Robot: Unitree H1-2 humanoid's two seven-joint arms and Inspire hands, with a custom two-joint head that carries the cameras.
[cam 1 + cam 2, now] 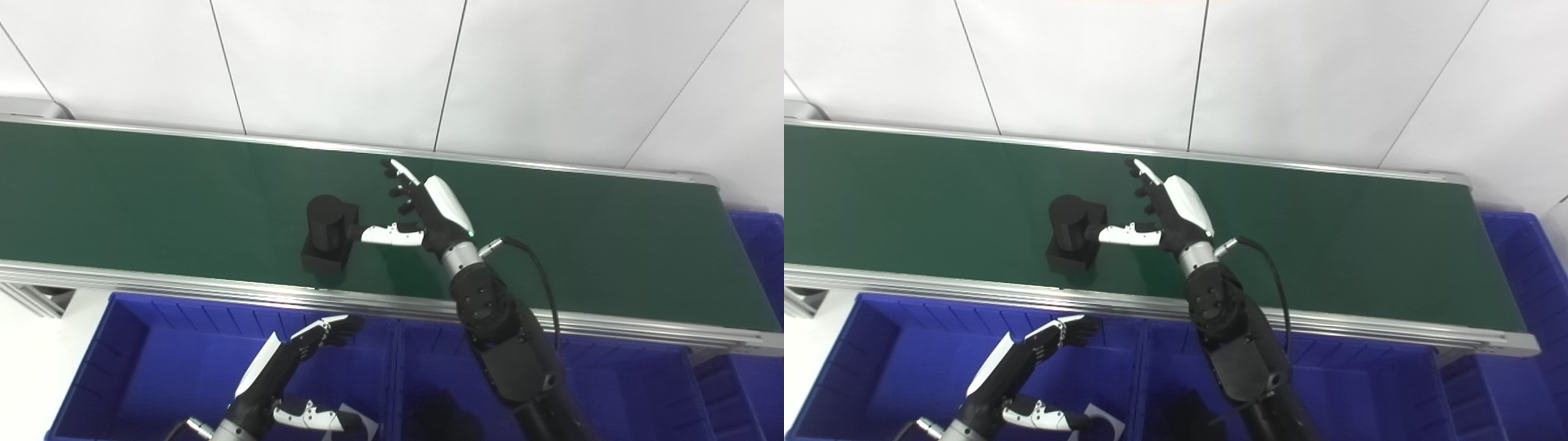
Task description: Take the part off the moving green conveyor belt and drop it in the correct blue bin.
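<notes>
A black part (pixel 328 236), a cylinder standing on a square base, sits on the green conveyor belt (pixel 153 196), left of centre and towards the near rail. My right hand (pixel 422 211) is open over the belt just right of the part, fingers spread and pointing away, thumb tip at the part's right side. My left hand (pixel 288 373) is open and empty, low over the left blue bin (pixel 153 361). The part (pixel 1072 239) and right hand (pixel 1167 208) also show in the right eye view.
A second blue bin (pixel 643 392) lies in front of the belt under my right arm, holding a dark object (pixel 444 416). Another blue bin (pixel 759 245) stands past the belt's right end. A white slip (pixel 361 422) lies in the left bin. A white wall stands behind the belt.
</notes>
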